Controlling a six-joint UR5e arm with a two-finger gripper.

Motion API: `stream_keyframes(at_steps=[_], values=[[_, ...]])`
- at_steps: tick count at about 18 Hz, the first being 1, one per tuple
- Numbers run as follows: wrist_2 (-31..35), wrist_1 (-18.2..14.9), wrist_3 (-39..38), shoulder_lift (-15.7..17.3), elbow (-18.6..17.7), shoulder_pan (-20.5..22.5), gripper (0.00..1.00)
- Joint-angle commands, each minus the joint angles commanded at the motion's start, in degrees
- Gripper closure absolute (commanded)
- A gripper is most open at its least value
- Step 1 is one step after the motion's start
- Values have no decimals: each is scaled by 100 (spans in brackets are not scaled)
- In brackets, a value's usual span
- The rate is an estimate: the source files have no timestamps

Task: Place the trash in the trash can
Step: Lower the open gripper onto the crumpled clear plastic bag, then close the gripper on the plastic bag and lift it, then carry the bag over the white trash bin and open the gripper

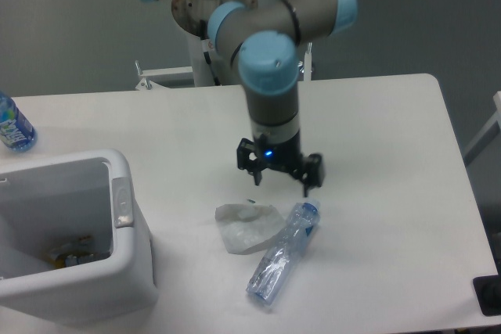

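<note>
Just below the spread jaws (empty) lie wrapper (245, 227) and crushed bottle (282, 254).

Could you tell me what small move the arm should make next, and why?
Probably lower while moving left, to the wrapper. The gripper hangs open just above the far ends of the wrapper and the crushed bottle, both lying loose on the table, so neither is grasped yet.

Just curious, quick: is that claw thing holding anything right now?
Gripper: open and empty, above the table near the wrapper and crushed bottle.
</note>
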Motion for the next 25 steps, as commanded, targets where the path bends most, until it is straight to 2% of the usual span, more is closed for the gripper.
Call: stream_keyframes(at_steps=[4, 6, 11, 12, 13, 14, 15, 17, 18, 21, 25], values=[[-9, 53, 222, -456, 9, -263, 0], [-26, 184, 195, -536, 0, -325, 0], [-9, 193, 151, -660, -70, -492, 0], [0, 193, 117, -651, -88, -493, 4], [0, 220, -40, -651, -88, -510, 17], [0, 237, -373, -660, -79, -519, 49], [0, 237, -533, -660, -79, -519, 70], [0, 229, -596, -625, -62, -519, 97], [0, 220, -613, -607, -62, -519, 100], [-35, 194, -622, -555, -62, -519, 100], [-44, 71, -675, -282, -167, -519, 100]])
